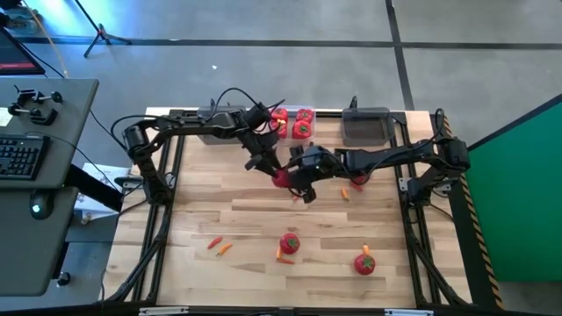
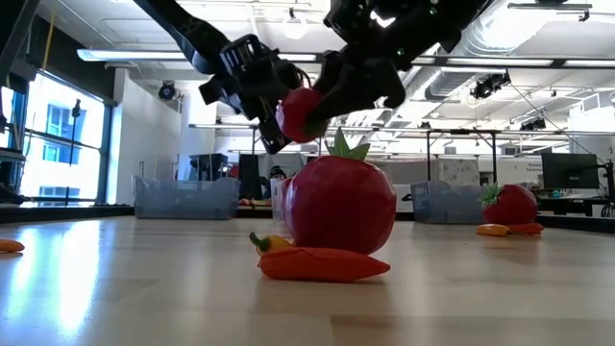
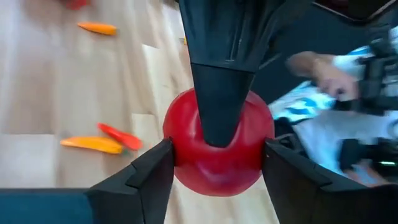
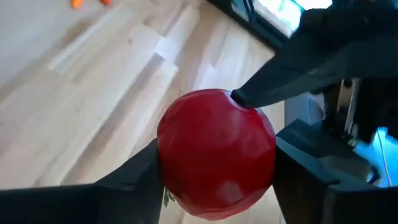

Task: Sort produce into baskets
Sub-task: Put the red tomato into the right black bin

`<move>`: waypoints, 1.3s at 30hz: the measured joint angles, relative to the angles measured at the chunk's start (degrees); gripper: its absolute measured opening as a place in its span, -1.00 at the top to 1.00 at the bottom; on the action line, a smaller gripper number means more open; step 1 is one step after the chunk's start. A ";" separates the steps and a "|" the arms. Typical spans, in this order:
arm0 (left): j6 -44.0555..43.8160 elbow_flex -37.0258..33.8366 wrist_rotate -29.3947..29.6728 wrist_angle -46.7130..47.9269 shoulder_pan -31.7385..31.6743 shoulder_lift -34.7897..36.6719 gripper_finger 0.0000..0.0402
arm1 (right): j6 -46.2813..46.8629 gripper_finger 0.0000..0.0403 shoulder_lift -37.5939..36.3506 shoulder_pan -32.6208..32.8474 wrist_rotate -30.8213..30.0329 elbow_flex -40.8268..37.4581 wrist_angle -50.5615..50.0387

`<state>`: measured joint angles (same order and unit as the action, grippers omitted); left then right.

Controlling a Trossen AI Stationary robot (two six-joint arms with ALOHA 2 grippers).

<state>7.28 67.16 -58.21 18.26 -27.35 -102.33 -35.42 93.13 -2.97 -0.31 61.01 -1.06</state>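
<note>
A round red tomato (image 1: 281,178) hangs in the air over the table's middle, between both grippers; it also shows in the low view (image 2: 300,113). My left gripper (image 1: 269,168) comes at it from the far left and is shut on it. My right gripper (image 1: 294,182) comes from the right and is also shut on it. A clear bin (image 1: 294,123) holding red produce stands at the far edge, between a dark grey bin (image 1: 365,127) and another dark grey bin (image 1: 213,123) that is partly under the left arm. My left gripper pinches the tomato between its two fingers (image 3: 158,171), on two opposite sides (image 3: 180,155) of its round body. The tomato is lifted clear of the table. My right gripper pinches the same tomato between its two fingers (image 4: 140,177), on two other opposite sides (image 4: 168,155). One of its fingers lies over the tomato's face in the left wrist view (image 3: 217,106). The tomato is clear of the table.
Two more tomatoes (image 1: 289,243) (image 1: 365,262) sit near the front edge, one with an orange piece (image 1: 283,257) beside it. Chili peppers (image 1: 219,247) lie front left, and another (image 1: 345,194) lies right of the grippers. A desk with a keyboard (image 1: 22,156) stands left of the table.
</note>
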 joint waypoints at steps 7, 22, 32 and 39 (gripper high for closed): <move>4.78 0.35 7.26 -4.91 -0.79 0.46 -0.20 | 9.52 -0.08 -3.88 -1.33 -3.75 -0.10 -6.86; 9.50 -0.05 19.65 -18.52 -3.90 0.00 -0.22 | 24.36 -0.07 -14.88 -10.42 -15.91 0.36 -26.16; 4.17 -6.45 20.39 -32.64 -7.85 0.05 -0.22 | 40.01 -0.07 -16.21 -30.48 -17.35 0.20 -40.42; 4.37 -6.40 20.22 -33.15 -10.81 0.07 -0.22 | 46.09 -0.07 -13.84 -44.88 -4.48 0.18 -40.04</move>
<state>11.65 60.75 -37.98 -14.90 -38.16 -102.26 10.68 79.29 -47.85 -4.78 61.19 -41.10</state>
